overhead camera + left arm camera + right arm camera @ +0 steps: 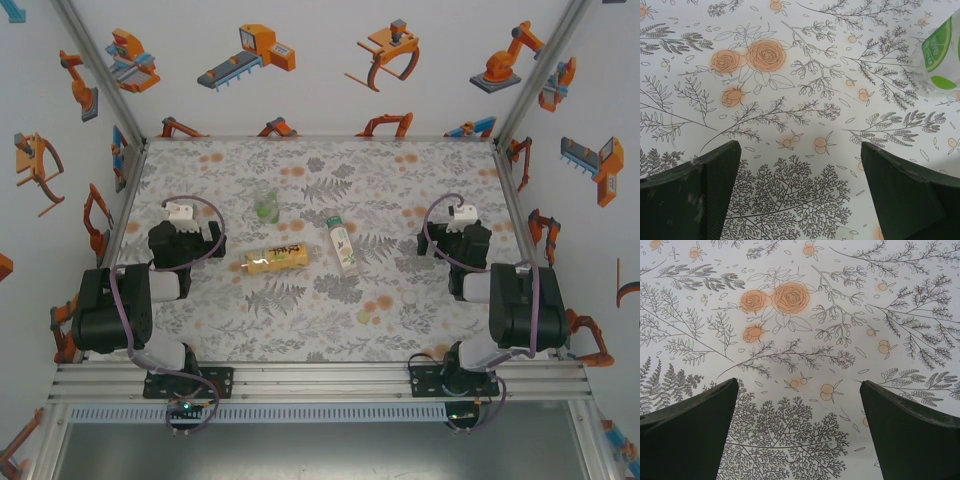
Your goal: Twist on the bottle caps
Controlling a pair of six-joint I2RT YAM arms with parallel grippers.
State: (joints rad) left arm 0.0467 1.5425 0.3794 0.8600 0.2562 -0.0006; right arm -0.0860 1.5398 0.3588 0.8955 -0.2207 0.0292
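Right, nothing started: left gripper [800, 170] spread wide over table [230, 320], holding nothing; right gripper [799, 410] same, jaws apart, empty. Green bottle [266, 206] upright mid-table, near left gripper. Amber bottle [276, 261] and slim bottle [343, 245] lying on sides near centre. White cap [409, 297] and pale cap [365, 315] loose toward right arm, apart from bottles. Slim bottle's neck too small to judge. All screwing looks left to do
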